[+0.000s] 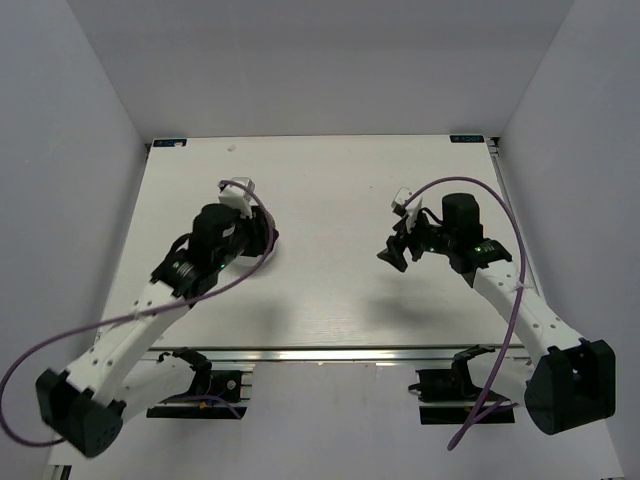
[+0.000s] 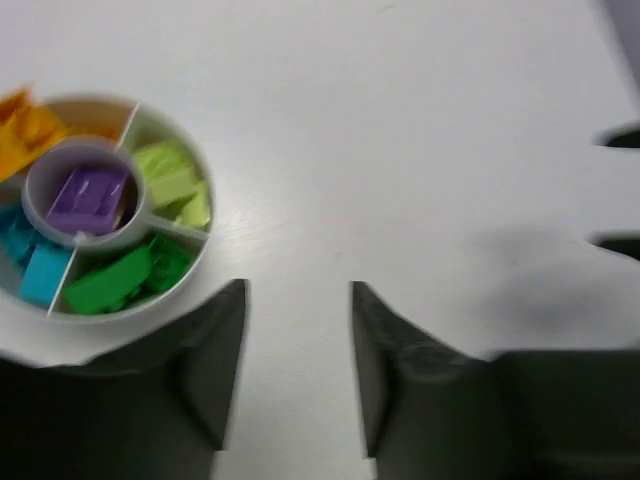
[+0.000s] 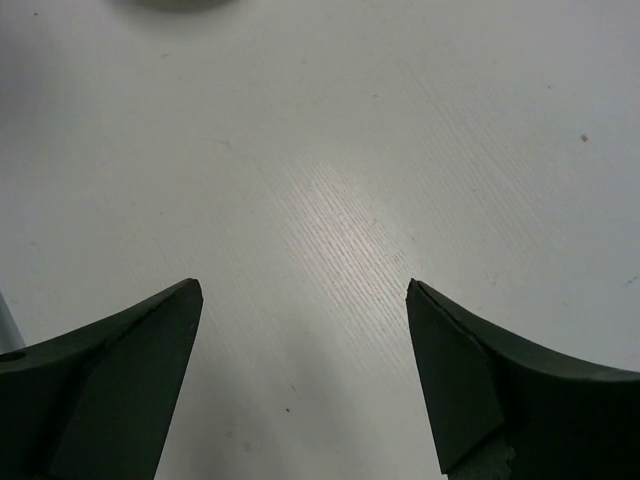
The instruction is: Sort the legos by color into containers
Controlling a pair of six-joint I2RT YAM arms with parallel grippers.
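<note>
In the left wrist view the round white bowl (image 2: 178,285) sits at the left. Its wedges hold orange legos (image 2: 22,130), lime-yellow legos (image 2: 172,182), green legos (image 2: 122,280) and cyan legos (image 2: 40,268). Its centre cup holds purple legos (image 2: 88,195). My left gripper (image 2: 297,290) is open and empty, just right of the bowl over bare table. In the top view the left gripper (image 1: 262,238) covers the bowl. My right gripper (image 3: 303,285) is open and empty above bare table, at the right of the top view (image 1: 393,255). No loose legos show on the table.
The white table (image 1: 330,190) is walled by grey panels at the back and both sides. A purple cable (image 1: 240,270) loops off the left arm. The right gripper's dark fingertips (image 2: 620,135) show at the right edge of the left wrist view.
</note>
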